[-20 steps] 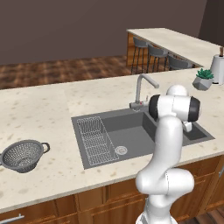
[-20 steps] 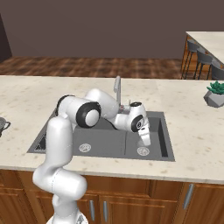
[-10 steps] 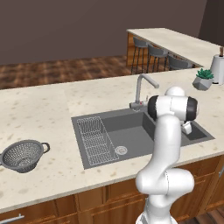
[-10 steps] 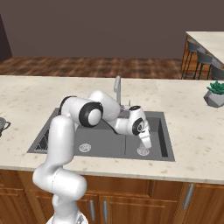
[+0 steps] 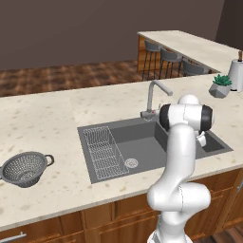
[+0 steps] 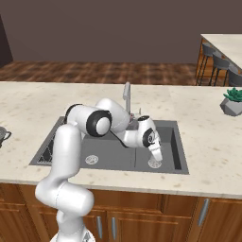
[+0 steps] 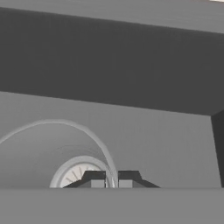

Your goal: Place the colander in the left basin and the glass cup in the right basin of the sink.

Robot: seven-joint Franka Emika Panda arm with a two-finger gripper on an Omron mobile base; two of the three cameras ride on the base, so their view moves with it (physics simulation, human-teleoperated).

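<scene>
A speckled beige counter runs above wooden cabinets. A small potted plant stands on it at the far right, near a white jar. Behind, bar stools line a second counter over a wooden floor.

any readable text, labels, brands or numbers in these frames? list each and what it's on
None. No word, label, brand, number or sign is readable in any view.
The colander, the sink, the faucet, the glass cup at the gripper and the counter all show plain surfaces.
The white canister on the far counter is too small to tell whether it bears any mark.
</scene>
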